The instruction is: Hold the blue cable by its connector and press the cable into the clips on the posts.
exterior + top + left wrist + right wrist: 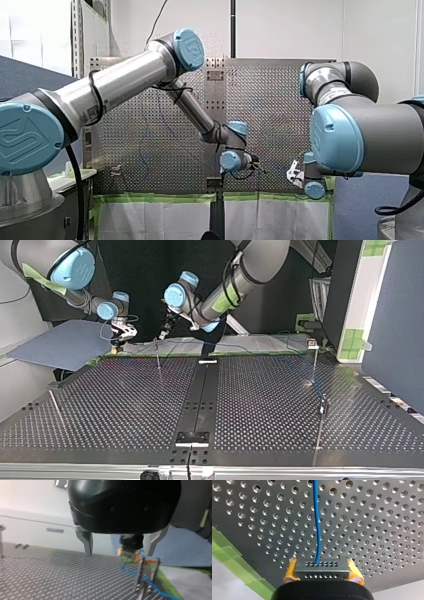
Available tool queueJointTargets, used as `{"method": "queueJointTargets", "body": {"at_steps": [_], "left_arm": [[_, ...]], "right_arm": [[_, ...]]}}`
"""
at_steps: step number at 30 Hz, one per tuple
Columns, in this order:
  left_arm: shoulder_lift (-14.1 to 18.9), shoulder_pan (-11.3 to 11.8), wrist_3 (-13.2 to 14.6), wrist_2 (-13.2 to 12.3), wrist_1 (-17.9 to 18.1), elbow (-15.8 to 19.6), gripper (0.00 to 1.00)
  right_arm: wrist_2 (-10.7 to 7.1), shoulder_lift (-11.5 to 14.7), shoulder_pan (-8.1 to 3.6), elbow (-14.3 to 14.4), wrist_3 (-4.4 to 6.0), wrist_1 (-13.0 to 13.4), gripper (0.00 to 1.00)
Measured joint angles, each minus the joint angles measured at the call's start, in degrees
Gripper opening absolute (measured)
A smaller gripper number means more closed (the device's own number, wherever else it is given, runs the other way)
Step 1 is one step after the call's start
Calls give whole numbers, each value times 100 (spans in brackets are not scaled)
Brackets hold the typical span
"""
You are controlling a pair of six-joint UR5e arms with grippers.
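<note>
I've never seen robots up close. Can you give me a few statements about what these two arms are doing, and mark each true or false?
1. The right pincer grips the connector. True.
2. The left pincer holds the cable. False: it is open, with nothing in it.
3. The cable is red. False: it is blue.
4. The table is full of small holes. True.
</note>
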State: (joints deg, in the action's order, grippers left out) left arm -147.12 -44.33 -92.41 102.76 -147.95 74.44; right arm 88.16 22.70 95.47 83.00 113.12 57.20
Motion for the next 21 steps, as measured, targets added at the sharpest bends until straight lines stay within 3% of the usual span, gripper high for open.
{"method": "queueJointTargets", "body": {"at_steps": [8,15,21], "left_arm": [[381,15,-266,370,236,381,100],[718,-18,-376,496,-37,718,100],[986,-48,-258,550,-298,984,100]], "right_arm": [[0,-28,9,-2,44,52,0],[0,-41,14,0,77,55,0],[0,-56,18,1,87,55,0]]}}
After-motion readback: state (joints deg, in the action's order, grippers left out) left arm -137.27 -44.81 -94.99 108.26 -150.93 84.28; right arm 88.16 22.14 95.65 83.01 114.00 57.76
